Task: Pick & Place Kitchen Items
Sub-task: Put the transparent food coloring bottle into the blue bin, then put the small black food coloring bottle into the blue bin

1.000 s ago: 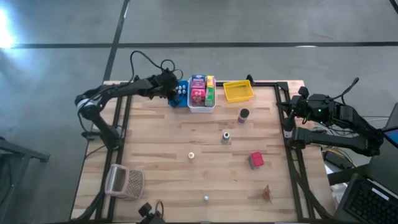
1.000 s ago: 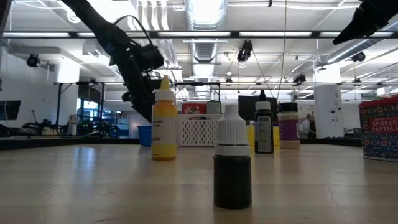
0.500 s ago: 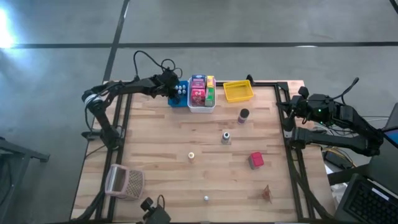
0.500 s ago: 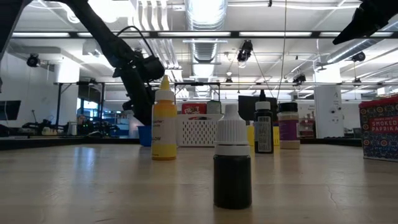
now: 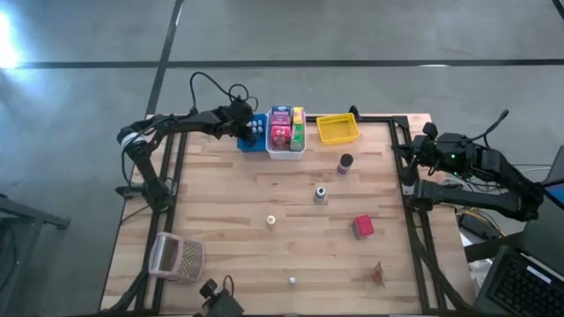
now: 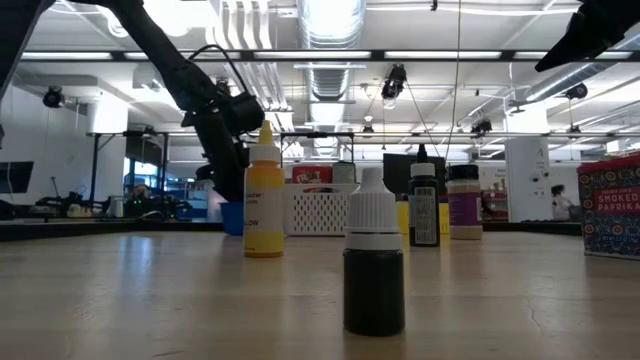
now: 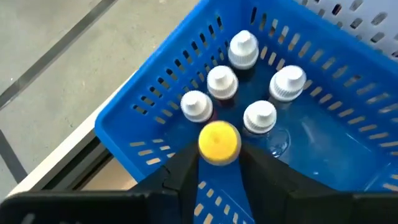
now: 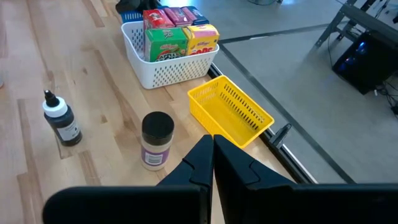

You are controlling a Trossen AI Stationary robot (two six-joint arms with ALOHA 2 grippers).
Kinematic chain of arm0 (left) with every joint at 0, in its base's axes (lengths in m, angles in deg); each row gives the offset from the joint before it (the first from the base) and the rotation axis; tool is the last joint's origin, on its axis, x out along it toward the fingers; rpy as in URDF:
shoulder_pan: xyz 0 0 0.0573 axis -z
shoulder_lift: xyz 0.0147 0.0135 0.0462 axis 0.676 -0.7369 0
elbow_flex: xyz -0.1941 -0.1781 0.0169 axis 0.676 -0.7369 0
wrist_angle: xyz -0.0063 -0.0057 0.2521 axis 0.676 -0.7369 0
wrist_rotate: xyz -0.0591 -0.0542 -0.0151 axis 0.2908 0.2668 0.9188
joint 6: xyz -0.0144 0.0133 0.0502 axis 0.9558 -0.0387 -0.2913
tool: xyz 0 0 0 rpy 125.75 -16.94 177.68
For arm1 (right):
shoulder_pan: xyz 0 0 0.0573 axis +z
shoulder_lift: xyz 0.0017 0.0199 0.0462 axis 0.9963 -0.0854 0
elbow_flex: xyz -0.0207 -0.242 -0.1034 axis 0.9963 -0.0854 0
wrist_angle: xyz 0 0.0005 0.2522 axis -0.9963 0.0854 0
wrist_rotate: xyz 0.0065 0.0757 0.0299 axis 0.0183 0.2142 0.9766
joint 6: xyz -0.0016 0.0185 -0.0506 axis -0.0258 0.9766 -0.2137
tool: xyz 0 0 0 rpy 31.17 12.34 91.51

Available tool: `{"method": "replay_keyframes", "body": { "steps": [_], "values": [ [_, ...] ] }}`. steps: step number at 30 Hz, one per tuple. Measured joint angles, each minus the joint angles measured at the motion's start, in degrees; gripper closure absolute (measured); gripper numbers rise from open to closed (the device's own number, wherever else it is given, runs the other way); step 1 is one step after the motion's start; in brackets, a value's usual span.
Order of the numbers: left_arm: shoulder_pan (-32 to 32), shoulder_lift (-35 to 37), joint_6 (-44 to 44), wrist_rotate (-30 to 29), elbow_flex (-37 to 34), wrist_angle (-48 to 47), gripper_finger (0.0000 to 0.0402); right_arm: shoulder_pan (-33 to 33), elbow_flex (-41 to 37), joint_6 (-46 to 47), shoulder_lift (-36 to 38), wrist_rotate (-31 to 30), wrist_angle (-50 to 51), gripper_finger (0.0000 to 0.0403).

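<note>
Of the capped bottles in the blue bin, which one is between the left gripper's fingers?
The yellow-capped bottle. The other five in the blue bin have white caps and stand clear beyond the left gripper.

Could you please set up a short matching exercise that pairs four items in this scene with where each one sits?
Items:
1. yellow-capped bottle
2. cereal boxes
3. spice jar
4. mesh basket

Places:
A. inside the white bin
B. near front left table corner
C. between the left gripper fingers, over the blue bin
D. on the table beside the yellow bin

Pairs: 1-C, 2-A, 3-D, 4-B
</note>
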Motion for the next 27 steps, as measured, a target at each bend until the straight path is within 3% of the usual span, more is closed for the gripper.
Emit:
{"method": "replay_keyframes", "body": {
  "steps": [11, 20, 23, 27],
  "values": [
    [0.0, 1.03, -0.95, 0.16, 0.0, -0.88, 0.0227, 0.01, 0.02, -0.01, 0.0, 0.02, 0.02, 0.0394],
    [0.26, 8.65, -1.27, 0.23, 0.0, -3.71, 0.0223, 0.0, 0.0, -0.02, 0.0, 0.01, 0.01, 0.0394],
    [0.65, 12.15, -1.21, 2.3, 0.0, -6.28, 0.0223, 0.0, 0.0, 0.01, -0.01, 0.0, 0.01, 0.0394],
    [1.82, 17.98, -0.81, 9.93, -0.07, -9.61, 0.0223, 0.0, 0.0, 0.0, 0.0, 0.02, 0.02, 0.0394]
  ]
}}
